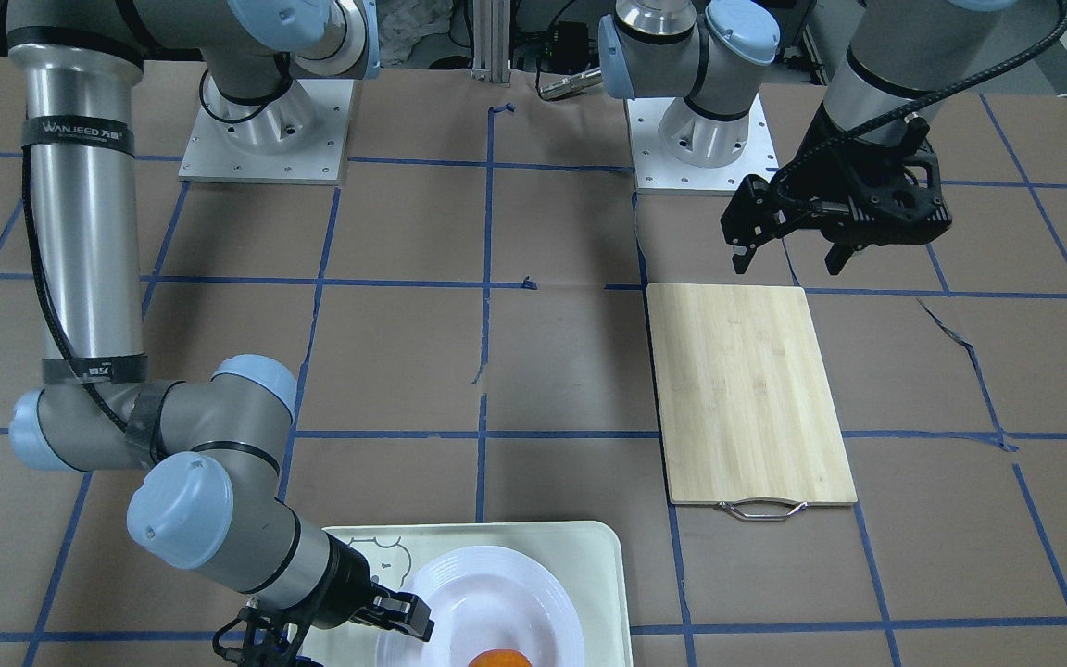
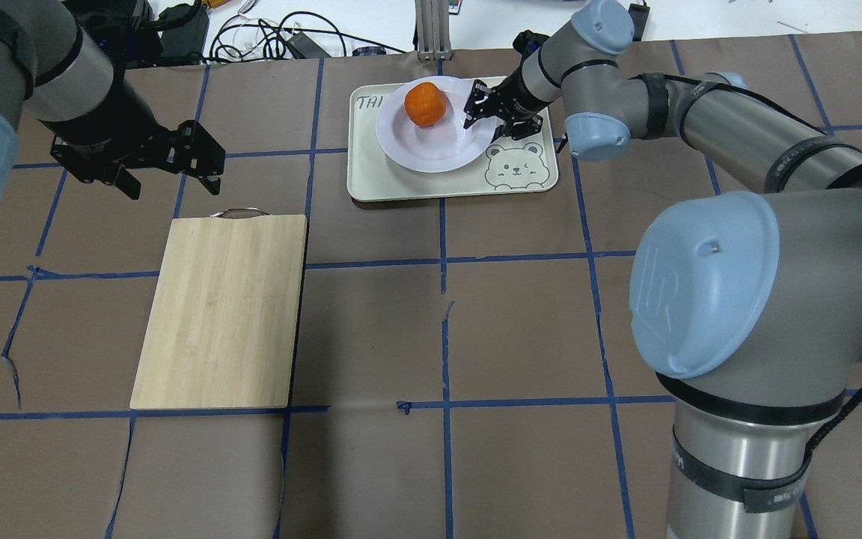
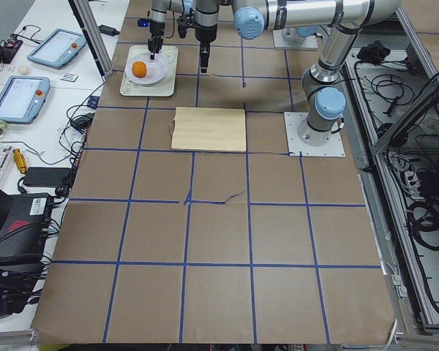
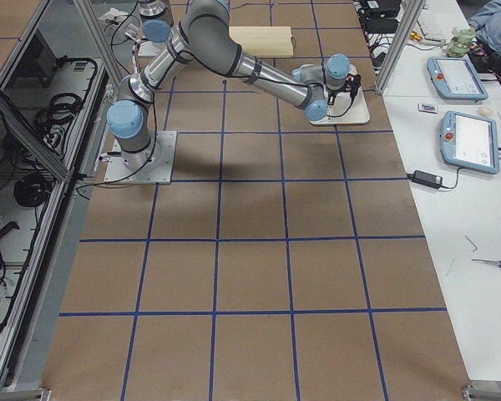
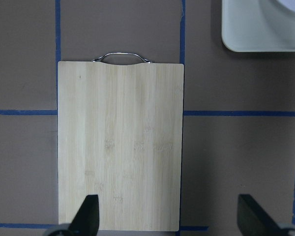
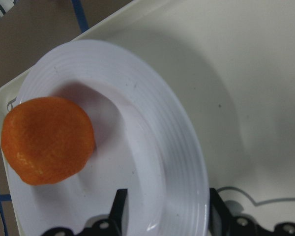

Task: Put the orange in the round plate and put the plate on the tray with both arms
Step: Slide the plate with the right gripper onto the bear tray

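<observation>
The orange [image 2: 425, 104] lies in the well of the round plate [image 2: 438, 150], off-centre toward the far side. The plate rests on the tray [image 2: 401, 187] with the bear drawing, at the far middle of the table. My right gripper [image 2: 492, 114] is open and low at the plate's right rim. In the right wrist view its fingers [image 6: 119, 211] straddle the rim of the plate [image 6: 177, 147], one over the plate, one over the tray [image 6: 246, 73], with the orange [image 6: 47, 140] beyond. My left gripper [image 2: 173, 186] hangs open and empty above the table.
A wooden cutting board [image 2: 221, 311] with a metal handle lies on the left half, just below my left gripper [image 5: 167, 216]. Brown paper with blue tape lines covers the table. Cables and tablets lie beyond the far edge.
</observation>
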Available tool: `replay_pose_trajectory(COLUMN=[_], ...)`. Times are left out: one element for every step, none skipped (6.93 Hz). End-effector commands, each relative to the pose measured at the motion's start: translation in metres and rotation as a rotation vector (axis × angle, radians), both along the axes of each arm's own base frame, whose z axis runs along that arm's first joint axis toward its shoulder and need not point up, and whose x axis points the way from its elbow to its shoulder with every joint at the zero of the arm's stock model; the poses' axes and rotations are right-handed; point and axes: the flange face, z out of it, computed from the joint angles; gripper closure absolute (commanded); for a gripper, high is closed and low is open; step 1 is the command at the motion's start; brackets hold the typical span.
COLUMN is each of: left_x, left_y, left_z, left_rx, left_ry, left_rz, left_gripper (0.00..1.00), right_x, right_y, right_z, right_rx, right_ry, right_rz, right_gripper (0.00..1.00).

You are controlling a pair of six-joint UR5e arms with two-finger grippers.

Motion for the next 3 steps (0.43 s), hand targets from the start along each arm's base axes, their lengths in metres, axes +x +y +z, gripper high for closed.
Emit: replay_pose_trajectory(left_x=[0.0,0.0,0.0], left_y=[0.001,0.001,0.001], left_z=[0.001,0.002,0.002], left_rx=[-0.003,-0.004,-0.004], left_ry=[-0.001,-0.002,-0.002], left_rz=[0.0,0.0,0.0], left_gripper=[0.0,0.0,0.0], right_x=[-0.039,-0.058,-0.069], right_y=[-0.003,0.004,0.029], right_z=[0.079,0.129,0.179], right_rx=[0.029,0.03,0.045], right_ry=[0.118,0.337,0.439], right_rz=[0.061,0.154,0.235], right_gripper=[0.0,0.0,0.0])
